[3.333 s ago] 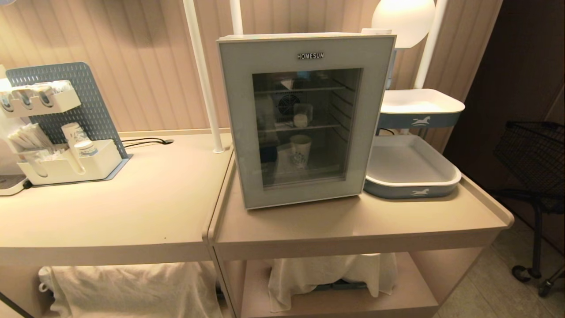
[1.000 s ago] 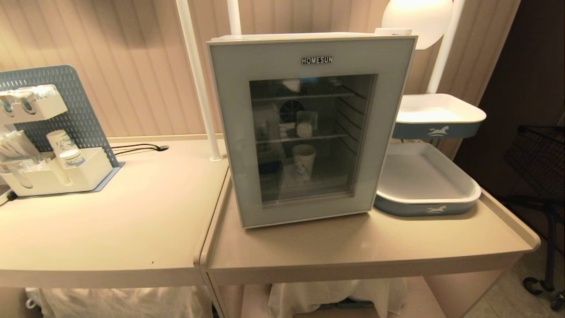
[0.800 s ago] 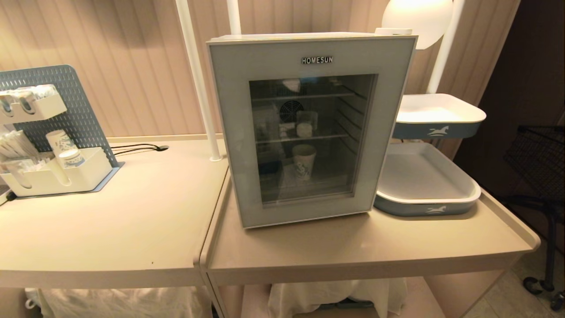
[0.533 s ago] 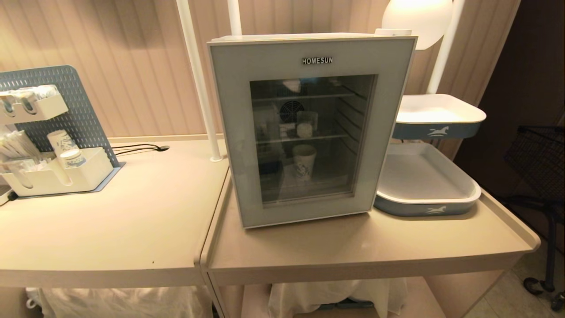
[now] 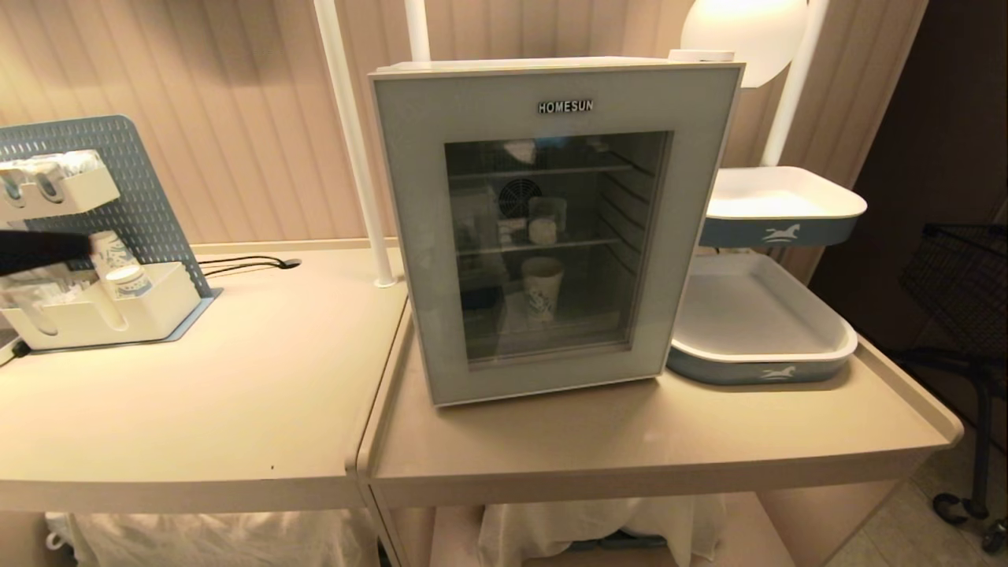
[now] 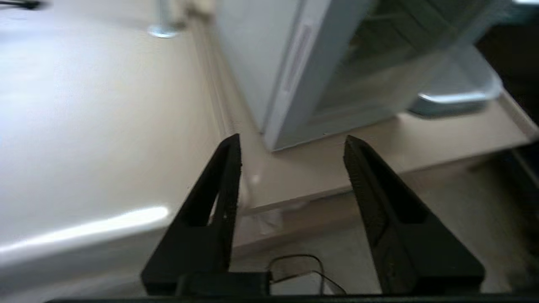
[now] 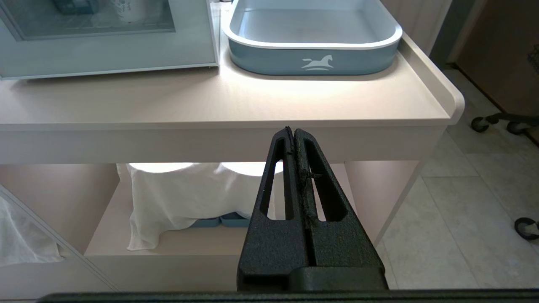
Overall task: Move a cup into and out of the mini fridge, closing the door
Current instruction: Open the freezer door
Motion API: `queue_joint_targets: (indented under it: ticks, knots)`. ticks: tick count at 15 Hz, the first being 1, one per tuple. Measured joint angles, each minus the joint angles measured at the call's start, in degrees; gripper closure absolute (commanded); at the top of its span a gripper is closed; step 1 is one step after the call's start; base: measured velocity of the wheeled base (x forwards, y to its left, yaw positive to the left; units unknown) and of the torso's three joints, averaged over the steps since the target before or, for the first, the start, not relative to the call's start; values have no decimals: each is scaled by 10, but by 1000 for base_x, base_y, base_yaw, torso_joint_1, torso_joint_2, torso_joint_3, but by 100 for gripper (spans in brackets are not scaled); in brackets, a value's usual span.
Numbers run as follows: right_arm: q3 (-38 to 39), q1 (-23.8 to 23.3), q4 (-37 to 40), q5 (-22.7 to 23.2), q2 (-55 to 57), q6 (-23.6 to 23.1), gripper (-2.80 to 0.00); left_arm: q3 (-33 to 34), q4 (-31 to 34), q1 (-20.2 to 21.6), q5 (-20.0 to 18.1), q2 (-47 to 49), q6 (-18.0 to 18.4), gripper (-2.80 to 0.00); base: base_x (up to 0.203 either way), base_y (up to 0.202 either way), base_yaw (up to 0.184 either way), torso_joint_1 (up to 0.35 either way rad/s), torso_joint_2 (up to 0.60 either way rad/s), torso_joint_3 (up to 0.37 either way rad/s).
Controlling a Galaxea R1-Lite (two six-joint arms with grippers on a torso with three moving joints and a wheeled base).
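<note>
One mini fridge stands near the centre of the head view, a white box on the right-hand of two beige worktops. Its door, a pale grey-blue frame around a large glass pane, is shut. Through the glass I count two wire shelves and a round fan at the back. The cup, small, squat and white, sits on the middle shelf; one taller paper cup with a blue print stands on the level below it.

To the right of the fridge are two trays, white inside with blue sides and a white horse mark: the lower tray on the worktop, the upper tray raised behind it. Both hold nothing that I can see.

At the left edge a blue perforated panel carries white bins; the lower bin holds two blue-printed paper cups.

My left claw has its two black, ridged fingers apart with nothing between them, and it is raised in the air on the left worktop's side, well to the left of the fridge; in the head view it is a dark blur at the left edge. My right claw has its fingers pressed together on nothing, low in front of the right worktop, where white cloth lies on the shelf beneath.
</note>
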Motion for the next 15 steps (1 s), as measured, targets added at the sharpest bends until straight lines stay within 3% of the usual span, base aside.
queue_joint_targets:
  ticks: [4,6,7,10,15]
  knots:
    - [0,0,0,0,0,0,0,-9,-189,79,-317,198,20,-280,0,0,0,0,0,0]
    - [0,0,0,-1,0,1,0,1,-325,98,-426,283,21,-280,0,0,0,0,0,0]
    - [0,0,0,-1,0,1,0,7,-393,99,-461,320,17,-280,0,0,0,0,0,0]
    - [0,0,0,-3,0,3,0,8,-508,63,-516,399,-3,-280,0,0,0,0,0,0]
    - [0,0,-1,-2,0,2,0,5,-533,11,-521,455,-2,-280,0,0,0,0,0,0]
